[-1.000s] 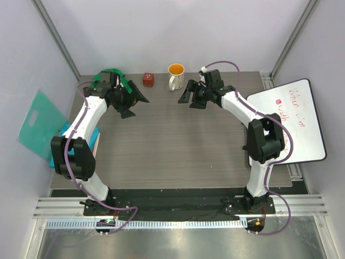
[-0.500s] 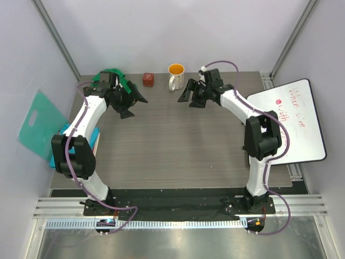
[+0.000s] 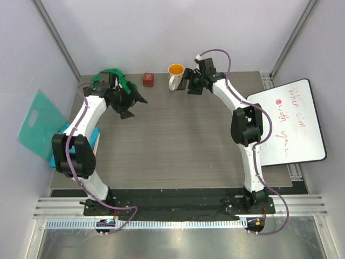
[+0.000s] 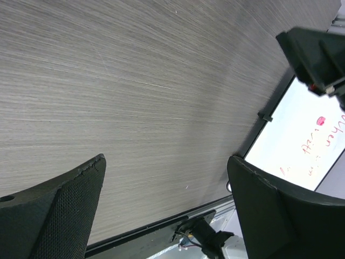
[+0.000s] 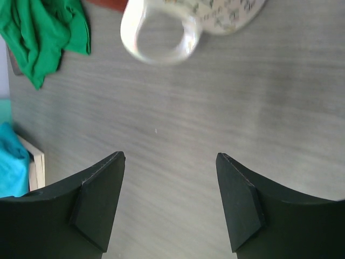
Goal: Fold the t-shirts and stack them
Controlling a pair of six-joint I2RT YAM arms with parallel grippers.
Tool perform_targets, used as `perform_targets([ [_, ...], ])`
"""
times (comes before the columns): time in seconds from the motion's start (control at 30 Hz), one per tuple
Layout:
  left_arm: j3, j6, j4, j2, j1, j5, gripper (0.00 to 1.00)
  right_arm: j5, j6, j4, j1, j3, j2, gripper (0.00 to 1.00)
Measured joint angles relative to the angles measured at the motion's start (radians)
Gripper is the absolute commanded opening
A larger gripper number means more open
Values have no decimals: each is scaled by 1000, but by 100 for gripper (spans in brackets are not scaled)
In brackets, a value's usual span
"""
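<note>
- Green cloth, top view: the green t-shirt is seen crumpled at the far-left corner of the table, partly hidden under the left arm. It is not yet spread or folded.
- The teal-blue t-shirt is noted at the table's left edge, beside the teal board and well apart from the green one. No stack has been made.
- The left gripper is held just right of the green t-shirt. The right gripper is held just beside the mug. A red block stands between the shirt and the mug.
- Left wrist view: the fingers are spread wide, with only bare wood grain between them and nothing held. The whiteboard is seen beyond.
- Right wrist view: the jaws are likewise parted and empty. The mug's handle lies just ahead of the fingertips, the green t-shirt at upper left, and a teal-blue edge at far left.
- Risk, judged: the mug could be clipped and tipped if the right arm is swung towards the shirt from here.
- Risk, judged: if only one layer of the bunched cloth is pinched, the shirt could be dragged into the red block instead of being lifted clear.
</note>
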Motion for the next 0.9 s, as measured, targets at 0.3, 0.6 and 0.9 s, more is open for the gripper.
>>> perform_targets([
  [0.3, -56, -3, 4, 1, 11, 27, 93, 5, 27, -13, 24, 285, 208, 74],
  [0.6, -100, 0, 4, 0, 13, 27, 93, 53, 59, 48, 34, 311, 212, 74],
  [0.9, -100, 0, 4, 0, 13, 27, 92, 163, 126, 85, 3, 341, 214, 74],
])
